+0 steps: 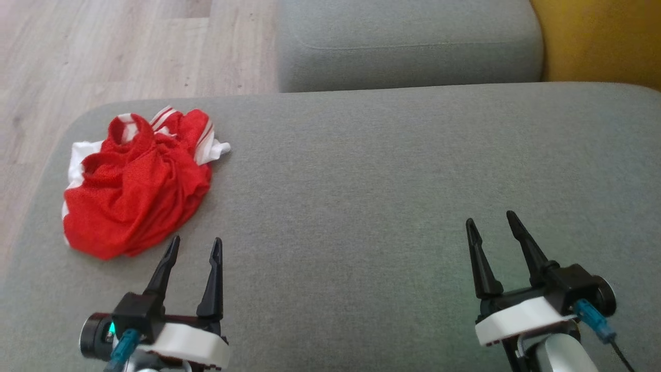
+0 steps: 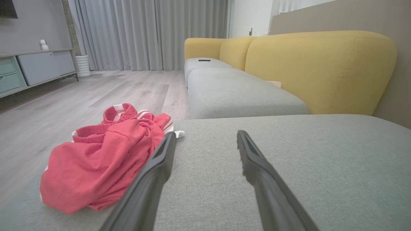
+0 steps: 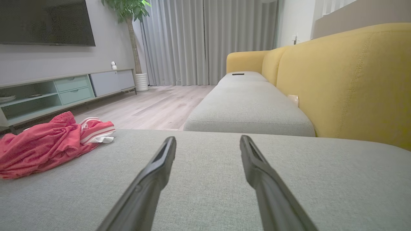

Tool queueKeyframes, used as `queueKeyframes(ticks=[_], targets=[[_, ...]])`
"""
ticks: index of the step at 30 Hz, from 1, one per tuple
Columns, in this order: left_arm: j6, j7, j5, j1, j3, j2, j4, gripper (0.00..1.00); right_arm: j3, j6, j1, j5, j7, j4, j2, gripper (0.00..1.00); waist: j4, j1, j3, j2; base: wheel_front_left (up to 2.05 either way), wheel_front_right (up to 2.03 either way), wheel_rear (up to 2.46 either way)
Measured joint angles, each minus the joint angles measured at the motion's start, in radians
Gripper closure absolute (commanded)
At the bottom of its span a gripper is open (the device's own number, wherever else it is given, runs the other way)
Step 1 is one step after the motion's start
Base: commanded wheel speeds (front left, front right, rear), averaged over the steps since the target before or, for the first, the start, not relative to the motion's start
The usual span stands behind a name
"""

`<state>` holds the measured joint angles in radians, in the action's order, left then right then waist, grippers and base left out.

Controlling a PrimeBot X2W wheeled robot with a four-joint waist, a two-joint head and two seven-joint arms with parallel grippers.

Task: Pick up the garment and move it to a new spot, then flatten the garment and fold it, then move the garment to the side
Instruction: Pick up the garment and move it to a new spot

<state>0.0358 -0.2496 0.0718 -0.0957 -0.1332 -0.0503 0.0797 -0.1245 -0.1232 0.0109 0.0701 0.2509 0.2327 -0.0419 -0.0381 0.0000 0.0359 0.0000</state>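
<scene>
The red garment (image 1: 137, 188) is lying crumpled, white trim showing, by the far left corner of the cushion (image 1: 361, 181). The left gripper (image 1: 197, 240) is sitting at the near edge, fingers spread and empty, tips just short of the garment. The right gripper (image 1: 490, 218) is sitting towards the near right corner, fingers parted, gripping nothing.

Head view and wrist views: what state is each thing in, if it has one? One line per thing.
Garment: crumpled in a heap on the grey cushion, unheld, not yet flattened or folded.
Left gripper: jaws open, empty, close to the garment's near edge.
Right gripper: jaws open, empty, over bare cushion.
Curtains: drawn shut.
Television: screen dark.
</scene>
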Motion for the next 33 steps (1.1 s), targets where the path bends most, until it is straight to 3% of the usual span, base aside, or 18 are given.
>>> queueKeyframes(ticks=[6, 24, 33], targets=[[0.000, 0.000, 0.000, 0.000, -0.007, 0.000, 0.009, 0.00, -0.001, 0.000, -0.007, 0.000, 0.000, -0.001, -0.001, 0.00, -0.057, 0.0000, 0.003, 0.0000, 0.00, 0.00, 0.00], [-0.028, 0.000, 0.000, -0.024, 0.056, 0.000, 0.006, 0.00, -0.016, 0.000, -0.024, 0.000, 0.000, -0.003, -0.001, 0.00, -0.338, 0.0000, 0.002, 0.0000, 0.00, 0.00, 0.00], [0.002, 0.000, -0.008, -0.014, 0.091, -0.005, 0.008, 0.00, -0.016, 0.000, -0.023, -0.012, 0.000, -0.005, -0.001, 0.00, -0.389, 0.0000, -0.024, 0.0000, 0.00, 0.00, 0.00]])
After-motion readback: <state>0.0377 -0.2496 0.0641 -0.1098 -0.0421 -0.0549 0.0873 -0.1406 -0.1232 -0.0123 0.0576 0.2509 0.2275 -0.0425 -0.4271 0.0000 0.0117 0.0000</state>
